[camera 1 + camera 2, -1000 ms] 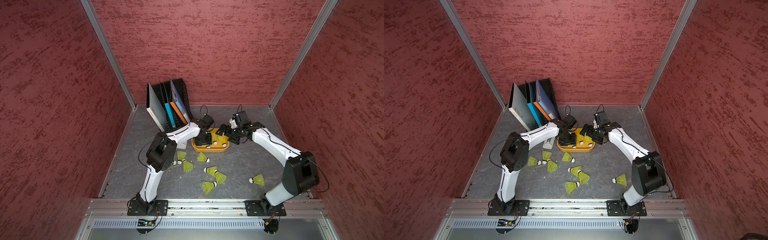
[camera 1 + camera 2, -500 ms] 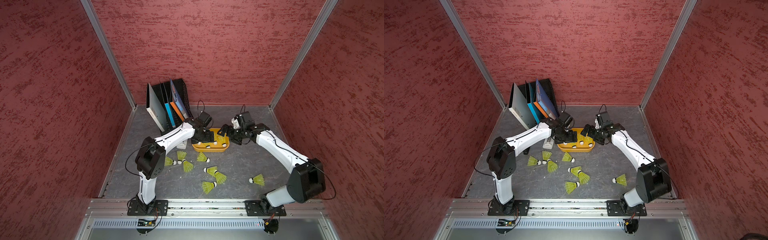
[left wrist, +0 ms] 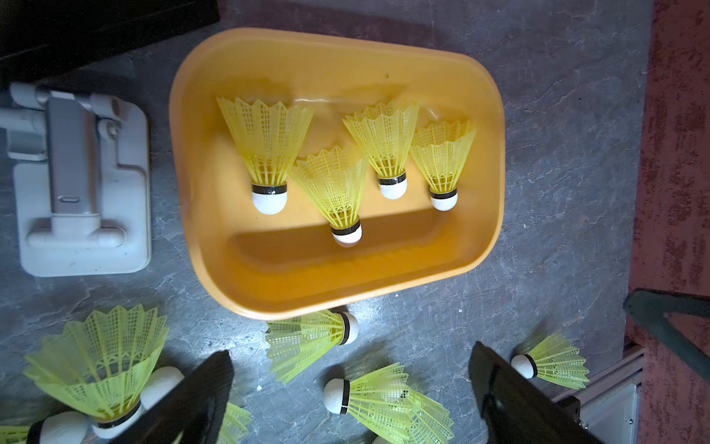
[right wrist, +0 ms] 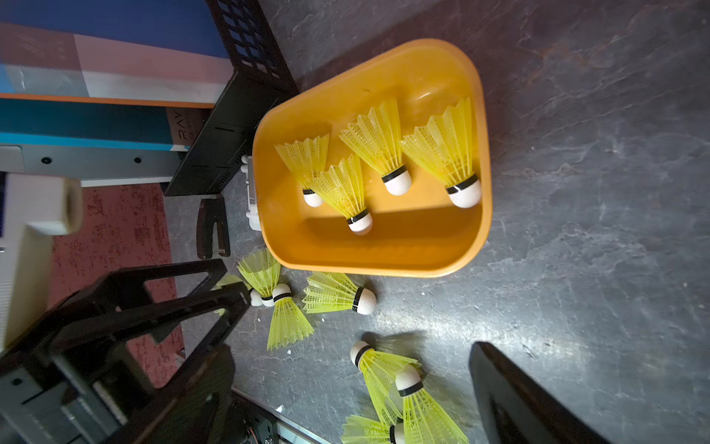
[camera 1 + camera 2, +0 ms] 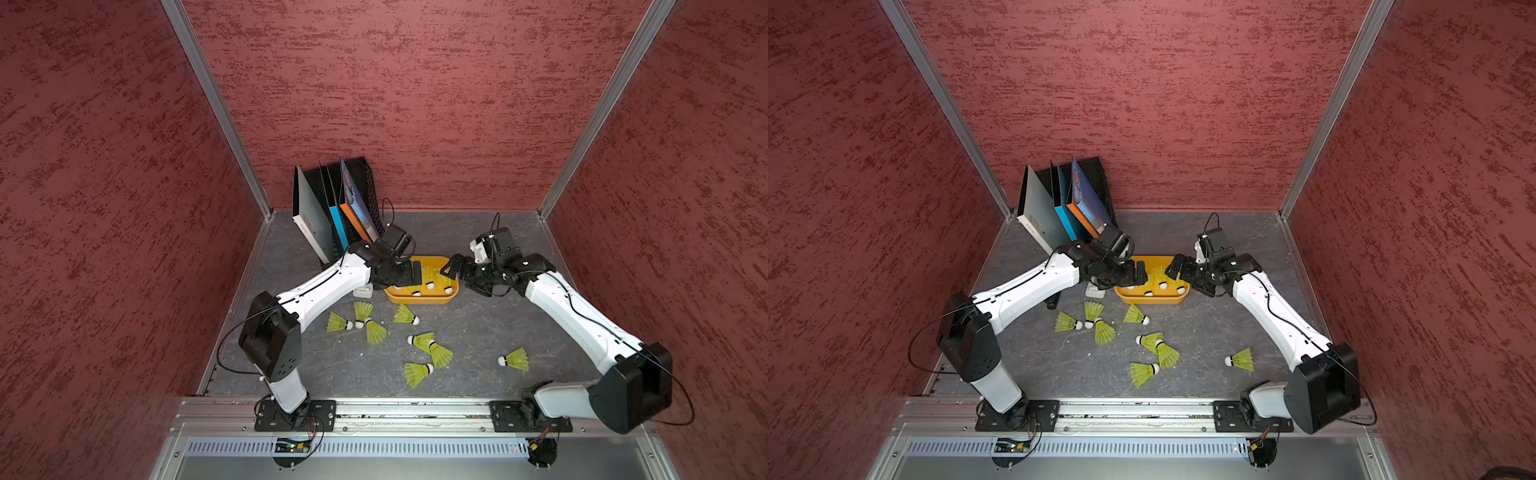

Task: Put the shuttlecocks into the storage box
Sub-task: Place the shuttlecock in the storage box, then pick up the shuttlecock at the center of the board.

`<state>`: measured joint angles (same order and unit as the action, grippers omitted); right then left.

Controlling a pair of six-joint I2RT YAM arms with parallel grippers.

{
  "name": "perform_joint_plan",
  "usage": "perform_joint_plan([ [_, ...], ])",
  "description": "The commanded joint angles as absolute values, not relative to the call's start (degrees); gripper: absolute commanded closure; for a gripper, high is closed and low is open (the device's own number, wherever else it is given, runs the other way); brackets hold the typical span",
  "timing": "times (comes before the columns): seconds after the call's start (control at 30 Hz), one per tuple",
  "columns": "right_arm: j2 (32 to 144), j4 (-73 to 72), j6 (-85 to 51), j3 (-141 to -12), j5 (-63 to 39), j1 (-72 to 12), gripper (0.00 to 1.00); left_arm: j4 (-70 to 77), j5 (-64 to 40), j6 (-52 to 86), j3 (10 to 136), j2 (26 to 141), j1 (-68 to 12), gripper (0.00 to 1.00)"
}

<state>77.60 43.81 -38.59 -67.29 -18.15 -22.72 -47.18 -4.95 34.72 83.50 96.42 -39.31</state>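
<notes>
The left gripper (image 5: pixel 409 272) hovers over the 9 o'clock end of the box (image 5: pixel 419 300); its jaws stand wide apart and hold nothing. The box sits toward the back of the table (image 5: pixel 478 332), and four shuttlecocks (image 3: pixel 269 153) lie inside it, white tips toward its 6 o'clock wall. The right gripper (image 5: pixel 455 269) hovers at the 3 o'clock end of the box, jaws likewise fully spread and empty. Eight more lie loose on the table on the 6 o'clock side of the box: a touching trio (image 5: pixel 362 312) at 7 o'clock, one piece (image 5: pixel 405 316) just beside the near wall, a second trio (image 5: pixel 432 353) farther out at 6 o'clock, and a lone piece (image 5: pixel 515 359) well apart at 4 o'clock. The step in hand appears to be the gap between a drop and the next pick, with about a third of the load stored. The next move calls for each arm to travel toward 6 o'clock and descend around a single skirt. In the trios, neighbours touch, so the jaws must straddle one piece only.
</notes>
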Motion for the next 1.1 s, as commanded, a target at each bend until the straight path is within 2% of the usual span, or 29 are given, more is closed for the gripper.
perform_joint_plan([
  [0.0, 75.75, 47.42, -38.16, -66.20, -15.80, -24.66, 0.02, -45.62, -3.92, 35.55, 80.95, 92.81, -39.97, 0.00],
  [0.27, 71.75, 51.60, -36.77, -64.09, -12.43, -30.31, 0.01, -43.20, -4.14, 39.23, 70.91, 83.55, -43.54, 0.00],
  [0.47, 67.01, 53.62, -33.15, -60.49, -7.86, -38.62, 0.02, -40.05, -1.39, 45.83, 63.82, 77.53, -50.26, 0.00],
  [0.7, 60.35, 51.26, -31.69, -53.72, -1.78, -48.07, 0.10, -38.84, 1.93, 55.14, 53.92, 69.29, -56.94, 0.00],
  [1.07, 65.12, 51.10, -39.03, -48.44, 14.33, -68.28, 0.13, -41.78, 1.33, 56.57, 41.51, 50.30, -59.11, 0.00],
])
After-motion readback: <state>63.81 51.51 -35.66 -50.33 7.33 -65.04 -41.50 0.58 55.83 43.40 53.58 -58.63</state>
